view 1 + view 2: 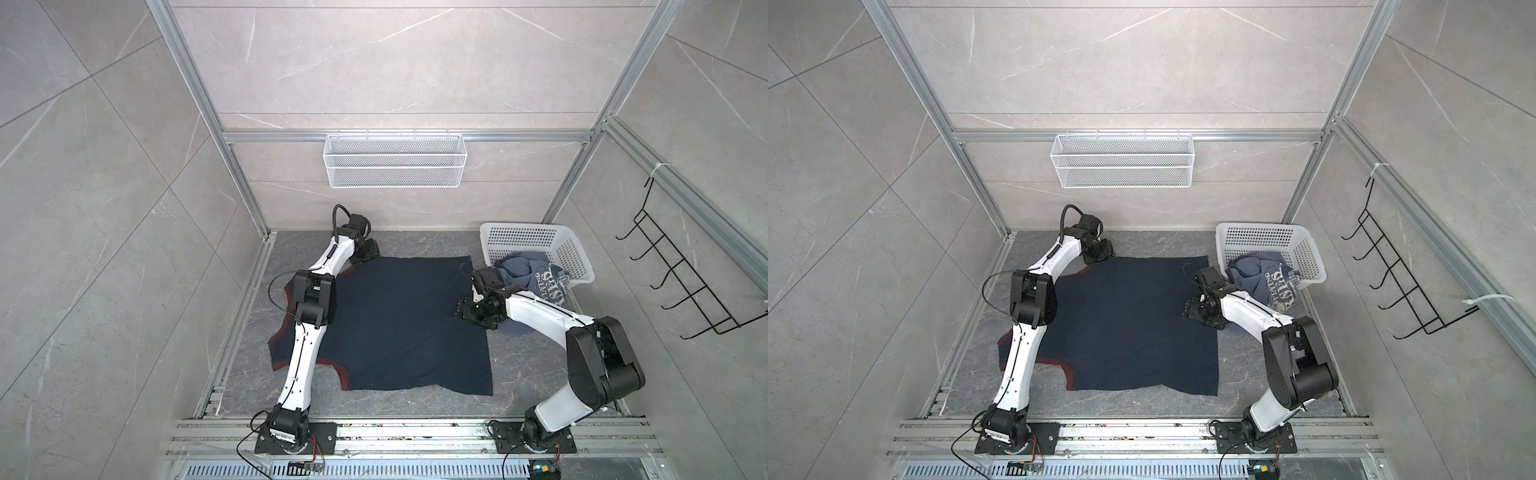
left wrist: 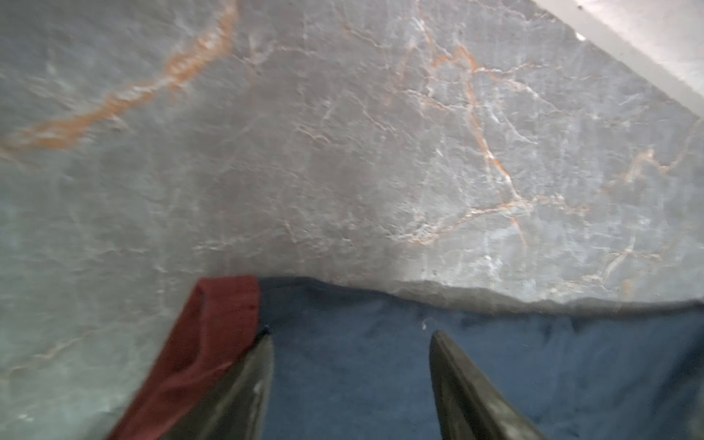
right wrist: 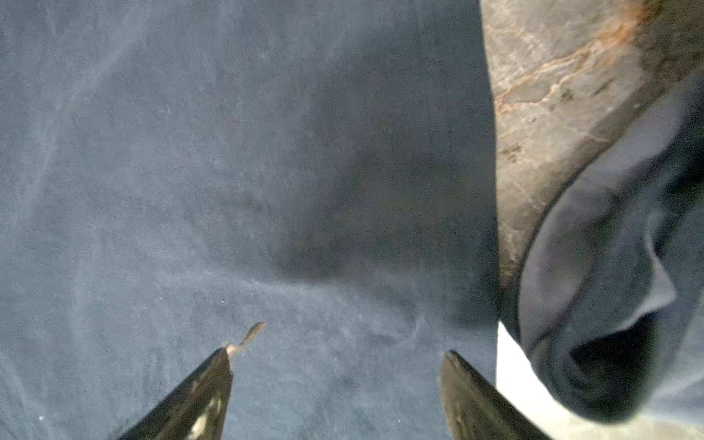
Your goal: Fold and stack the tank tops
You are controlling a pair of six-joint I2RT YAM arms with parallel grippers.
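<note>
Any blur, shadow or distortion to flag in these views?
Left wrist view: smeared, table veins streaked, maroon trim soft. Right wrist view: a broad shadow darkens the navy tank top; the slate-blue tank top is blurred. Both top views: sharp, evenly lit, frame posts splayed by the wide lens.

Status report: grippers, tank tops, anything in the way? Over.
Left gripper and right gripper open over navy tank top. It lies spread flat. Slate-blue tank top spills from white basket beside right arm.
</note>
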